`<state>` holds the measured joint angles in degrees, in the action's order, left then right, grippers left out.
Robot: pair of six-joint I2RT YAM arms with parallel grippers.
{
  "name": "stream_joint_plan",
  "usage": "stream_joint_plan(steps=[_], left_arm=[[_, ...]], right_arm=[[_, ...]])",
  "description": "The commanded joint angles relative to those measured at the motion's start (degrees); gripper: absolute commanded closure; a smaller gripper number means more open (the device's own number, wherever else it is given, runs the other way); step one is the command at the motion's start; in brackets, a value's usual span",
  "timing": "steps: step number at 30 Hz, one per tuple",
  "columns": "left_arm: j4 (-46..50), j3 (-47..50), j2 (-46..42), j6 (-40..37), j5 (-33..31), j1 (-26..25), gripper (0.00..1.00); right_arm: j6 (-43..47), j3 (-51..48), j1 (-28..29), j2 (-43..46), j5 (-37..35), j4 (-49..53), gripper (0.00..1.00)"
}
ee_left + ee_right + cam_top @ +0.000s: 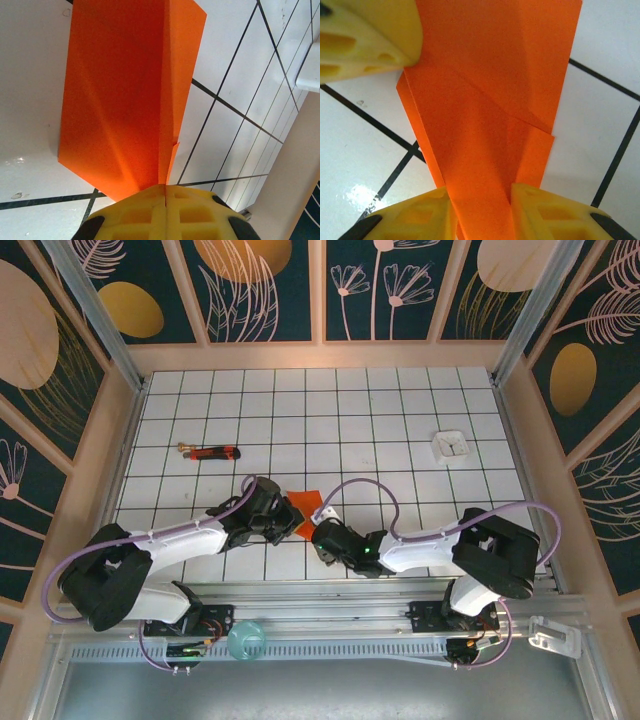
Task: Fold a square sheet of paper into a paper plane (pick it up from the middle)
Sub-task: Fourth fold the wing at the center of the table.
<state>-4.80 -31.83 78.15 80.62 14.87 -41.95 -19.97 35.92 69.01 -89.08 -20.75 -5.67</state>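
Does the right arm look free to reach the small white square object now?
Probably yes: bare tiles lie between the right gripper and the white square object. Its fingers straddle the orange paper, which the left gripper clamps, so it must back off first.

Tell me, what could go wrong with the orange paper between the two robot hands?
1. The left gripper pinches the orange paper right at the near end of its crease. A hard tug could tear it or pull it free.
2. The right gripper stands open around the paper, so sliding along it might wrinkle it or make the fold crooked.
3. Both grippers sit very close together, so they might bump.
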Motion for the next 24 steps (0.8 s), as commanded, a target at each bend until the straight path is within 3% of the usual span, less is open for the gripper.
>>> stream_joint_plan(steps=[1, 24], left_arm=[[3.30, -0.59, -0.04, 2.32, 2.23, -0.09, 1.00], [1.64, -0.73, 1.76, 1.12, 3.48, -0.10, 1.00]], right_arm=[[-0.18, 1.52, 0.61, -0.74, -3.07, -0.53, 0.69], [-2.02, 1.44, 0.18, -2.76, -1.26, -1.10, 0.91]])
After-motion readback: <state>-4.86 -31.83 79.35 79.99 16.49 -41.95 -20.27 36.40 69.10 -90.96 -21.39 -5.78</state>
